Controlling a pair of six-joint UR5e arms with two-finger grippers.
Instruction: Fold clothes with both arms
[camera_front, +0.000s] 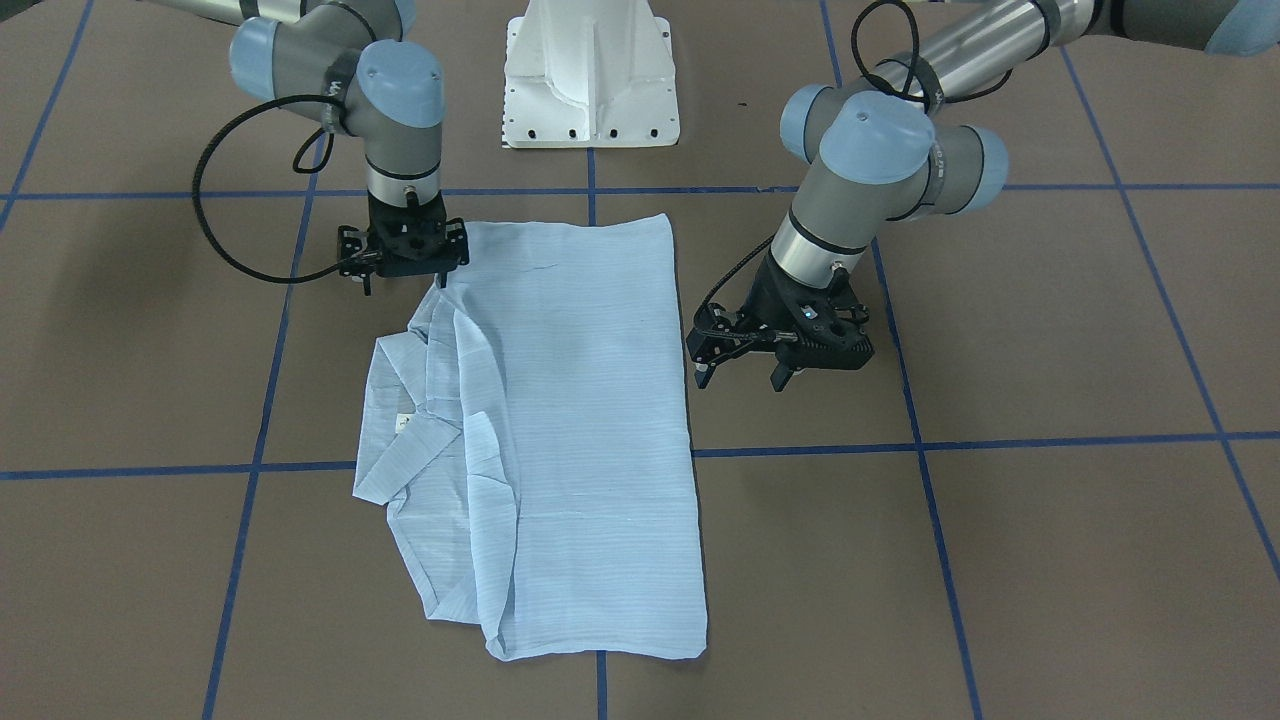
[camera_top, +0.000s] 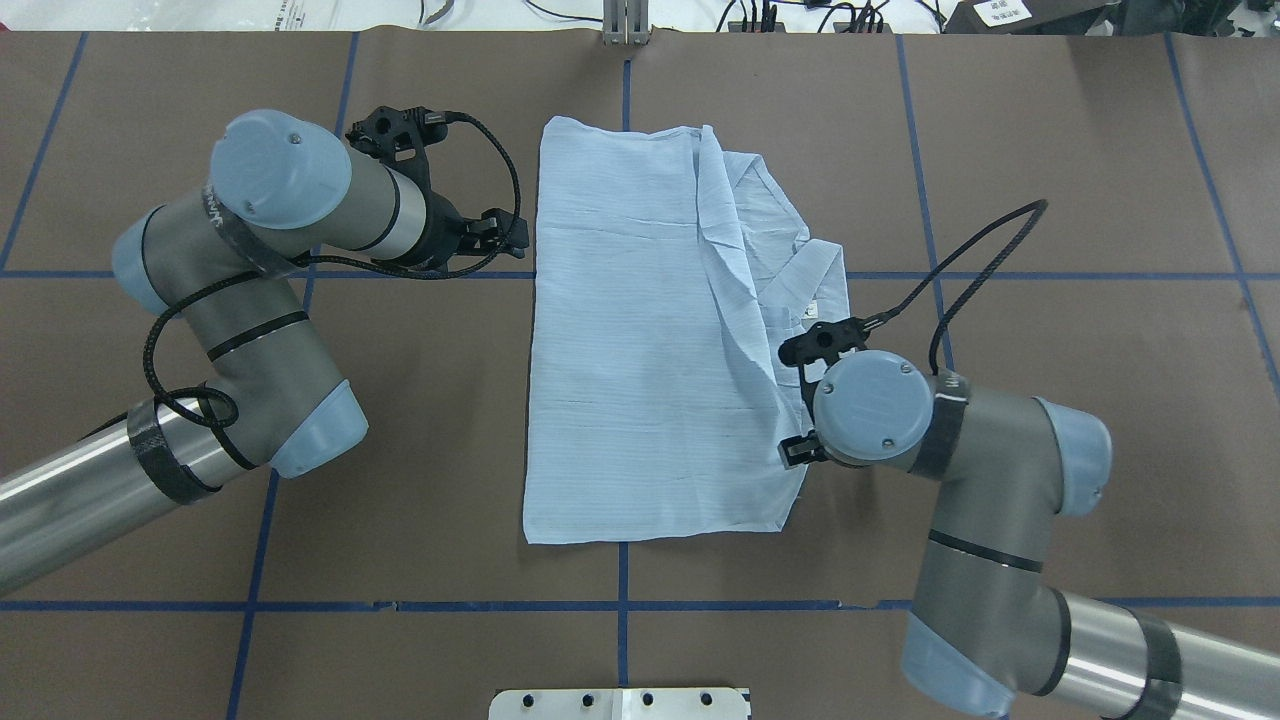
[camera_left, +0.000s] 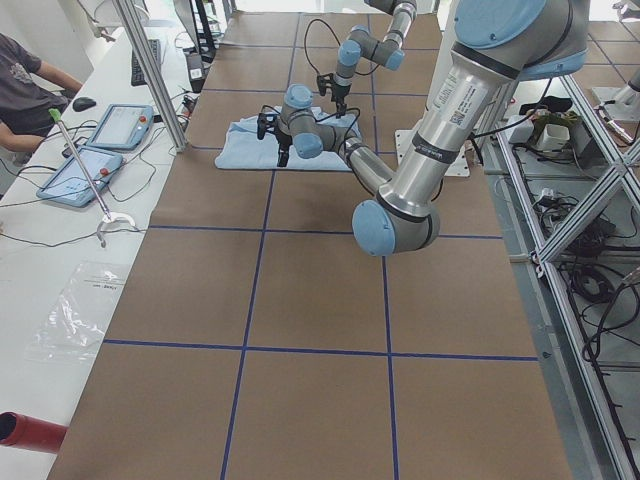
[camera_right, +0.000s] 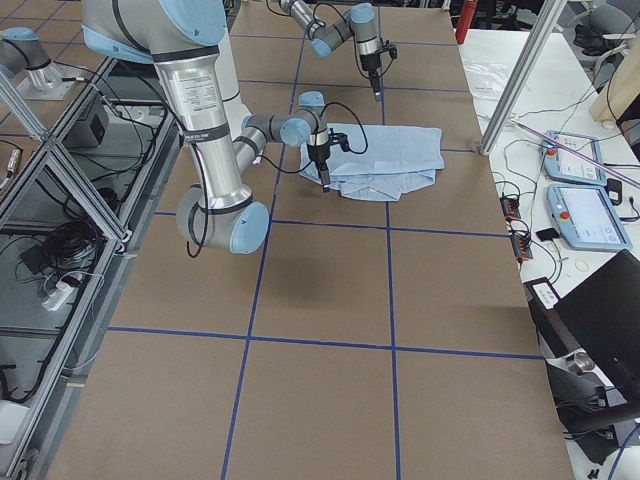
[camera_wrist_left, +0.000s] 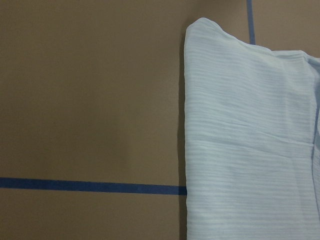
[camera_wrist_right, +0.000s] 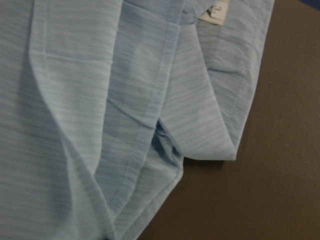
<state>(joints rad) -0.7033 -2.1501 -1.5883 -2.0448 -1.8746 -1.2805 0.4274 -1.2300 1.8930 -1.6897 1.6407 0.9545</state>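
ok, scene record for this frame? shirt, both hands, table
shirt: pale blue, flat on the table, partly folded into a long rectangle
collar: exposed on the robot's right side, label showing
left hand: open, empty, beside the shirt's long edge, not on it
right hand: looks open, at the shirt's edge near the robot-side corner; contact unclear
table: brown, blue tape grid

Silver-grey tube arms (camera_top: 250, 335), light blue joint caps (camera_top: 285, 170), black cables (camera_front: 196, 190)
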